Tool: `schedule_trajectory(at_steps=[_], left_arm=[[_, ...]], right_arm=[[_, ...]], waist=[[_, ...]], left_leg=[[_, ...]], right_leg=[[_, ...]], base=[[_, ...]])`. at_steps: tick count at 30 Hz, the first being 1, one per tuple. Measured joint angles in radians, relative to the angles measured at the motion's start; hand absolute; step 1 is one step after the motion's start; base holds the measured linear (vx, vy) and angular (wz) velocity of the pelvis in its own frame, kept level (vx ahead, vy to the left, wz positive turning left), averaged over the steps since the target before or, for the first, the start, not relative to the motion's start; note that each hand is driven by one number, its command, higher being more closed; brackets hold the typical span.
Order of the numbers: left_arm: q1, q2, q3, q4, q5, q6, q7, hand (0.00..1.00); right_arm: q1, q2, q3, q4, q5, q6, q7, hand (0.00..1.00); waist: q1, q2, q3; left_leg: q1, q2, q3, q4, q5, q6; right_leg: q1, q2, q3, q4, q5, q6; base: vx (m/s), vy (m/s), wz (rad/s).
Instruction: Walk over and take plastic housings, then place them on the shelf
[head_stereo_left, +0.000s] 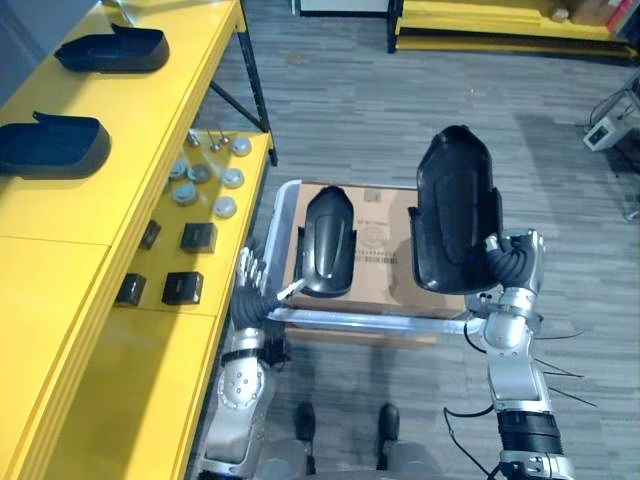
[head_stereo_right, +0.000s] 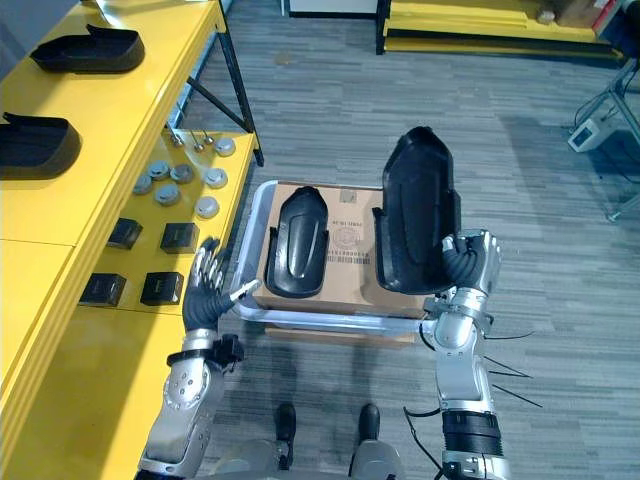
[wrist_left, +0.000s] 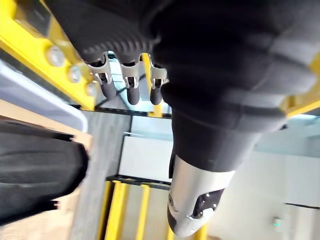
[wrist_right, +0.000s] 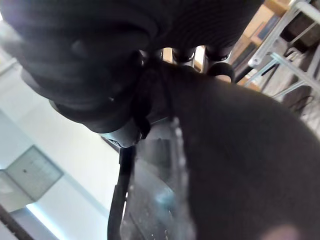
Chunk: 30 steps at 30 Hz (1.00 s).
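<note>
Over the cardboard box (head_stereo_left: 372, 235), the right hand (head_stereo_left: 510, 262) curls round the lower edge of an upright black housing (head_stereo_left: 455, 200), which could tip from so low a hold before reaching the yellow shelf (head_stereo_left: 130, 150), while the left hand (head_stereo_left: 252, 298) hangs spread nearby.

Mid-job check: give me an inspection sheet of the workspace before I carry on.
Surface: yellow shelf, top tier partly bare.
Job's things: far housing and near housing on the shelf top; lying housing on the cardboard box; upright housing held above the box.
Clutter: silver round parts and small black blocks on the shelf's lower tier.
Hands: left hand open, by the cart rail; right hand shut on the upright housing.
Cables: leads by a pale device on the floor.
Surroundings: grey plank floor; another yellow rack ahead.
</note>
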Motion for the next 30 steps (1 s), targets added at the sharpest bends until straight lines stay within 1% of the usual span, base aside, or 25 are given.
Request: schedule_trajectory(at_steps=[2,6,8,9,14,17,20,24,25,27,30], left_arm=[[-0.023,-0.001,-0.034,0.0,-0.001,0.001,0.001,0.0],[-0.03,-0.004,-0.118,0.026,0.0,0.006,0.001,0.0],[-0.035,-0.004,-0.141,0.059,0.001,0.017,0.001,0.0],[-0.047,-0.005,-0.161,0.089,0.001,0.029,0.002,0.0],[-0.112,-0.006,-0.201,0.204,-0.001,0.073,0.026,0.0],[-0.144,-0.009,-0.21,0.24,-0.018,0.081,0.05,0.0],[-0.173,-0.009,-0.21,0.263,-0.048,0.083,0.069,0.0],[-0.201,-0.007,-0.207,0.299,-0.115,0.092,0.103,0.0],[-0.202,-0.006,-0.207,0.299,-0.128,0.092,0.106,1.0],[-0.206,-0.002,-0.207,0.299,-0.135,0.092,0.108,1.0],[-0.214,0.008,-0.206,0.299,-0.152,0.095,0.126,1.0]], right_arm=[[-0.012,0.012,0.028,-0.026,-0.007,0.0,0.0,1.0],[-0.026,0.041,0.093,-0.036,-0.016,-0.001,0.0,1.0],[-0.027,0.054,0.121,-0.036,-0.016,-0.001,0.0,1.0],[-0.027,0.064,0.14,-0.049,-0.016,-0.001,0.0,1.0],[-0.044,0.094,0.257,-0.14,-0.013,-0.005,-0.001,1.0],[-0.052,0.096,0.318,-0.143,-0.012,-0.008,-0.004,1.0],[-0.052,0.096,0.35,-0.143,-0.011,-0.008,-0.004,1.0],[-0.052,0.093,0.401,-0.143,0.006,-0.026,-0.002,1.0],[-0.049,0.091,0.403,-0.143,0.006,-0.035,-0.001,1.0],[-0.04,0.087,0.404,-0.143,0.006,-0.044,-0.001,1.0],[-0.003,0.067,0.41,-0.138,0.007,-0.048,-0.001,1.0]], waist=[[0.0,0.0,-0.002],[0.0,0.001,-0.045],[-0.001,0.002,-0.054],[0.0,0.002,-0.055],[-0.002,-0.002,-0.066],[-0.003,-0.007,-0.088],[-0.002,-0.01,-0.09],[-0.012,-0.011,-0.092],[-0.014,-0.013,-0.092],[-0.019,-0.014,-0.095],[-0.026,-0.016,-0.118]], left_leg=[[0.017,0.0,0.001,-0.005,0.0,0.0],[0.03,0.0,0.008,-0.031,0.003,-0.001],[0.037,0.001,0.01,-0.038,0.007,-0.003],[0.046,0.002,0.014,-0.049,0.011,-0.004],[0.054,0.002,0.031,-0.054,0.017,-0.001],[0.055,0.002,0.031,-0.054,0.019,0.001],[0.056,0.001,0.031,-0.054,0.019,0.001],[0.064,0.001,0.03,-0.054,0.019,0.001],[0.064,0.001,0.03,-0.054,0.019,0.001],[0.064,0.001,0.03,-0.054,0.019,0.001],[0.063,0.001,0.032,-0.054,0.019,0.001]], right_leg=[[0.013,0.0,0.0,0.0,0.0,0.0],[0.011,0.0,0.003,0.001,-0.007,0.004],[0.012,0.001,0.005,0.002,-0.007,0.004],[0.014,0.003,0.009,0.003,-0.007,0.004],[0.011,0.003,0.027,0.003,-0.006,0.005],[0.014,0.003,0.026,0.001,-0.006,0.005],[0.015,0.002,0.026,0.001,-0.006,0.005],[0.024,0.002,0.026,0.001,-0.007,0.005],[0.024,0.002,0.026,0.001,-0.007,0.005],[0.024,0.002,0.026,0.001,-0.007,0.005],[0.022,0.002,0.026,0.001,-0.007,0.005]], base=[[-0.03,-0.001,-0.03],[-0.06,-0.008,-0.05],[-0.05,-0.015,-0.04],[-0.05,-0.014,-0.07],[-0.02,-0.004,-0.11],[0.0,0.0,0.0],[0.0,0.0,0.0],[-0.02,-0.004,0.01],[-0.04,-0.01,0.01],[-0.04,-0.01,-0.01],[-0.01,-0.004,-0.01]])
